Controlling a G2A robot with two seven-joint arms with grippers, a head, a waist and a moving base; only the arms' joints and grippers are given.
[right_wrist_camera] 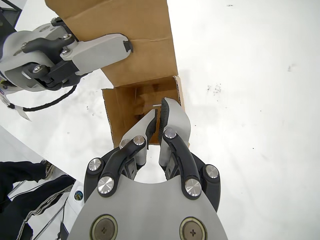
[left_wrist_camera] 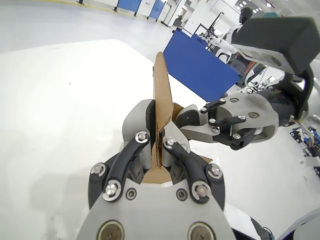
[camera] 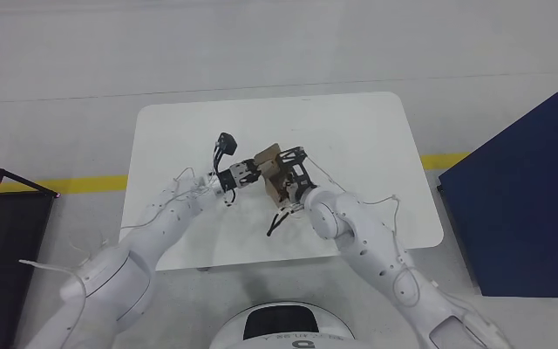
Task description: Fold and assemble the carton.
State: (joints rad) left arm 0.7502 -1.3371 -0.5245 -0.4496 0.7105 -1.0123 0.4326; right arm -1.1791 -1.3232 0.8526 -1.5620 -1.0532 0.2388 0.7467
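Left end effector [left_wrist_camera: 157, 123] clamped on the upright flap of the carton [camera: 272, 167], mid-frame on the worktop [camera: 366, 131] — right end effector [right_wrist_camera: 160, 112] nearly together inside carton mouth — anything pinched hidden.

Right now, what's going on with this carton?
Both arms are working on the carton at the white table. The left gripper is clamped on one flap. The right gripper is nearly closed inside the mouth of the open body, with no wall seen pinched. The carton is open, so assembly isn't finished.
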